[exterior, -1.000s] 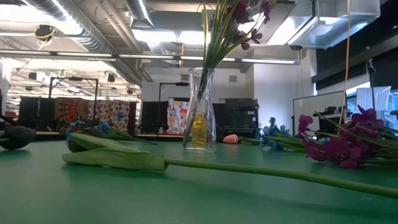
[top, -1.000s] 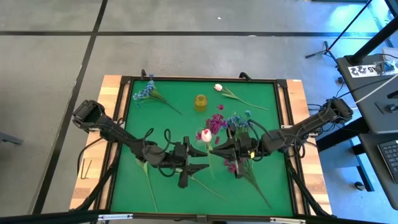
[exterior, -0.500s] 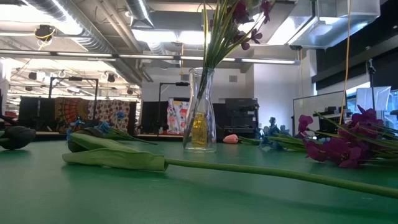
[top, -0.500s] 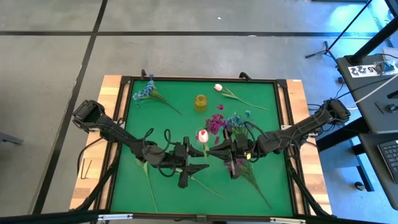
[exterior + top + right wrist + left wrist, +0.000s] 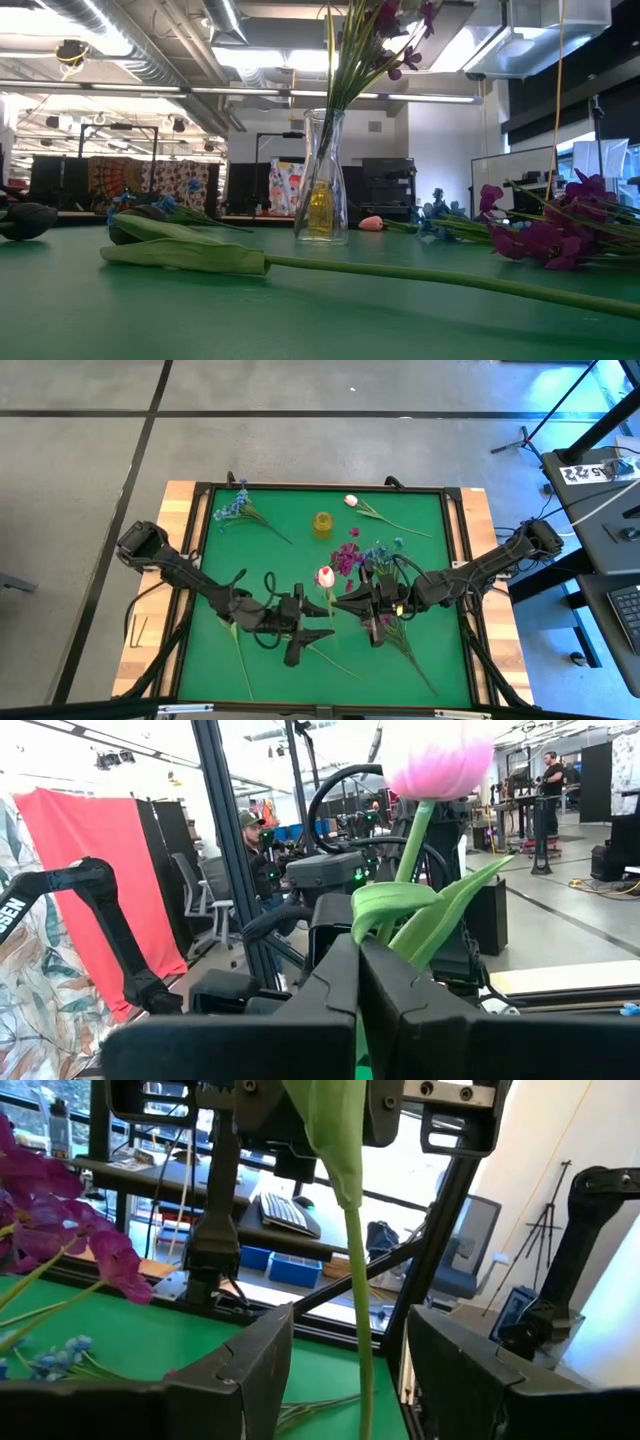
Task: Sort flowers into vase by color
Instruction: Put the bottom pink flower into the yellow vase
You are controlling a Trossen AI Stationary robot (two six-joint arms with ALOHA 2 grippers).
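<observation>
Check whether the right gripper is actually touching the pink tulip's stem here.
Touching. In the right wrist view the right gripper has its fingers pressed shut on the pink tulip, whose stem rises from between them with no gap.

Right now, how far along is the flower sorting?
Done: magenta flowers already stand in the vase. In hand: the right gripper is shut on a pink tulip, held upright mid-table, with the open left gripper close by it. Left on the mat: a blue cluster, another tulip, a magenta and blue pile and a dark bud.
</observation>
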